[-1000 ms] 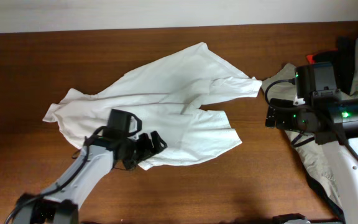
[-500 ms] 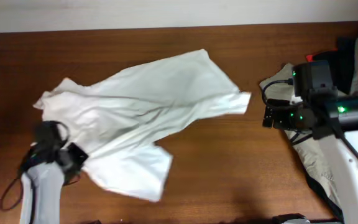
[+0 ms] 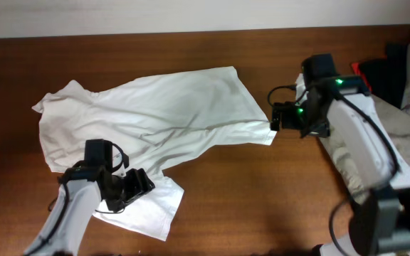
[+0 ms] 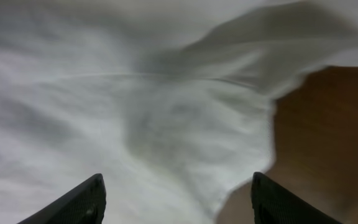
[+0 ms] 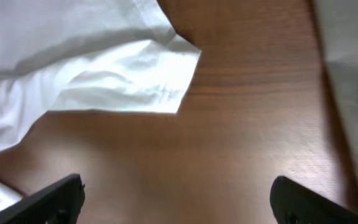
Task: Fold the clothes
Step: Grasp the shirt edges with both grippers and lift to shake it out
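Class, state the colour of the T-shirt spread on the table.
The T-shirt is white, clearest overhead.

The bench (image 3: 262, 206) is dark brown wood with its grain running lengthwise. A pale wall strip (image 3: 191, 14) runs behind its far edge. A crumpled khaki-beige garment (image 3: 404, 124) lies along the right edge, reaching toward the near right corner. A black-and-red garment (image 3: 376, 75) is bunched in the far right corner, against the khaki one.
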`<state>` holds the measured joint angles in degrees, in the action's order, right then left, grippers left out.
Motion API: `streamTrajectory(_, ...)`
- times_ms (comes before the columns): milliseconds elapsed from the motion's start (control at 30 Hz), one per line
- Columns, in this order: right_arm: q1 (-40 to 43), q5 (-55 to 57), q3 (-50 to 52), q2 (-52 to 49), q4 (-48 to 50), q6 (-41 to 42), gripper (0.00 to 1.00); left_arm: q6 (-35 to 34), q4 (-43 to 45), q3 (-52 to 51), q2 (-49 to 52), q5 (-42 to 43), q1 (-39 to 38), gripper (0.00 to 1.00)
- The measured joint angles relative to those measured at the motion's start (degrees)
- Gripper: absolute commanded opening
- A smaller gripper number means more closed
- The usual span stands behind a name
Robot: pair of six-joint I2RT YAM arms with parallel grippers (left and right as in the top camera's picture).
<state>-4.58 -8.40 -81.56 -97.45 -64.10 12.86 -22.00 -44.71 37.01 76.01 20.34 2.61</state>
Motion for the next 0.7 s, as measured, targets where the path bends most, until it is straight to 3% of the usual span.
streamTrajectory(67,0.0,-0.7,0.0,-6.3,5.9,-0.1,0.93,0.0,1.5,-0.3,5.7,-0.5,0.0,0.7)
streamTrajectory(167,0.0,-1.0,0.1,-13.9,13.7,-0.1,0.79,0.0,0.5,1.5,10.2,-1.5,0.0,0.47)
streamTrajectory(200,0.0,-1.0,0.1,-16.0,16.5,-0.1,0.65,-0.3,0.3,1.9,11.2,-2.1,0.2,0.25)
streamTrajectory(267,0.0,-1.1,0.1,-18.2,18.1,-0.3,0.45,-0.6,2.1,1.9,11.6,-2.5,0.2,0.14)
streamTrajectory(300,0.0,-1.2,0.1,-18.9,18.5,-0.5,0.23,-0.4,3.0,1.9,12.0,-2.6,0.2,0.02)
streamTrajectory(333,0.0,-1.2,0.1,-19.1,18.6,-0.8,0.04,-0.8,3.7,1.9,12.1,-2.8,0.1,0.01)
streamTrajectory(467,0.0,-0.5,0.1,-19.1,16.8,-1.4,0.04,-1.4,4.3,2.1,12.3,-3.1,0.4,0.0)
streamTrajectory(567,1.7,6.6,-0.9,-18.8,11.9,-1.5,0.04,-0.9,1.4,4.7,12.9,-5.9,5.0,0.0)
streamTrajectory(700,4.7,7.3,-6.8,-9.3,4.7,-1.5,0.04,2.7,-6.6,13.9,8.5,-6.7,12.0,0.0)
